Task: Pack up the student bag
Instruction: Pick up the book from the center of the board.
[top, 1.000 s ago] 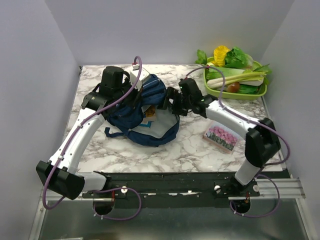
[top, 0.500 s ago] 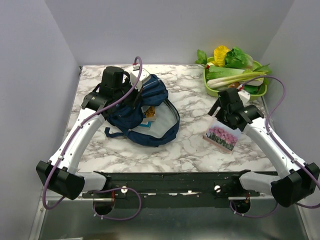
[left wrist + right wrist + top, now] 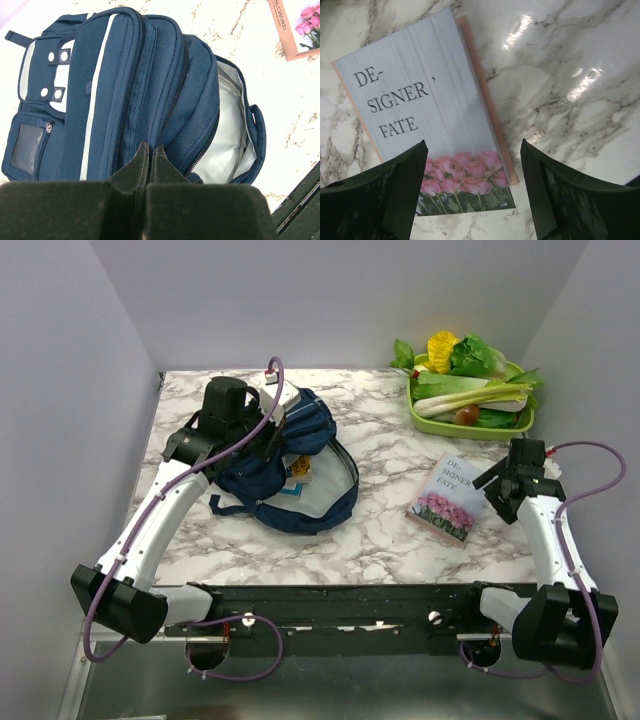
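Observation:
The student bag (image 3: 300, 455), navy with a grey stripe, lies at the table's middle left with its main compartment open and its pale lining showing. In the left wrist view the student bag (image 3: 125, 85) fills the left and middle of the frame. My left gripper (image 3: 268, 438) rests on the bag's top, and its jaws (image 3: 150, 148) are shut on a fold of the navy fabric beside the zip. A book (image 3: 448, 497) with pink roses and the words "Designer Fate" lies flat at the right. My right gripper (image 3: 494, 484) hangs open and empty just above the book's right edge, straddling the book (image 3: 420, 100) in the right wrist view (image 3: 472, 146).
A green tray (image 3: 425, 420) of vegetables stands at the back right corner. Some small items (image 3: 300, 470) show inside the bag's opening. Bare marble lies between the bag and the book. Walls close in the left, right and back.
My right arm has swung away from the bag's opening to the right and now hovers over the book, which is fully uncovered. The left arm and bag have stayed put.

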Tool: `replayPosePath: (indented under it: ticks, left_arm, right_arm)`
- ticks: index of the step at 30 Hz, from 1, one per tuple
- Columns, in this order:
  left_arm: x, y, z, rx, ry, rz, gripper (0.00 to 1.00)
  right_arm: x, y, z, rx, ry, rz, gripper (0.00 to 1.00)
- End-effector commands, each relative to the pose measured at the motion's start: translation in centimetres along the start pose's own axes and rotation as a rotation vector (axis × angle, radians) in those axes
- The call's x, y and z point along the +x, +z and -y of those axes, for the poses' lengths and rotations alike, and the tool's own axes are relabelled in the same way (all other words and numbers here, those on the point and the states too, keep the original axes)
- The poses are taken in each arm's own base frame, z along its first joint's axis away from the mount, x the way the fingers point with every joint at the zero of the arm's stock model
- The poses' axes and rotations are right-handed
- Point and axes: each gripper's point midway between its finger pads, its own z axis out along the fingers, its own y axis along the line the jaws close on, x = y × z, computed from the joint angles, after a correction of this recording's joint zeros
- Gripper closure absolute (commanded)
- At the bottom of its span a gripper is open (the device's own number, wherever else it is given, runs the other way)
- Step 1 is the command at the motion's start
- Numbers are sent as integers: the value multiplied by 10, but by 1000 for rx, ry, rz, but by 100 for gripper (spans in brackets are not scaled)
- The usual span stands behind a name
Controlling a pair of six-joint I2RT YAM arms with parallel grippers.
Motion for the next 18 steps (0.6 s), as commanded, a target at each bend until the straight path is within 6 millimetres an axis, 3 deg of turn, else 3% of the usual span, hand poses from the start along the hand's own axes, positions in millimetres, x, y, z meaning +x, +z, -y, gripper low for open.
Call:
replayPosePath:
  ticks: [1,6,8,10,15,18]
  left_arm:
    - [-50,-21,5,-3,64,196,100]
    - [-52,-19,3,-7,58,199,100]
    - [-54,-20,3,-8,61,203,100]
    - [-54,-20,1,-16,70,200,100]
    - [-55,-22,-1,-27,77,198,100]
    - [-52,-19,-1,-23,67,191,100]
  right_arm:
    - [4,21,-26,-120,-51,-41,19]
    - [25,44,-27,-125,-30,-135,30]
    - [38,53,-19,-111,-11,-178,30]
    - [39,58,-14,-107,15,-179,30]
    - [47,63,-5,-97,11,-186,31]
    - [52,64,-10,-139,20,-197,36]
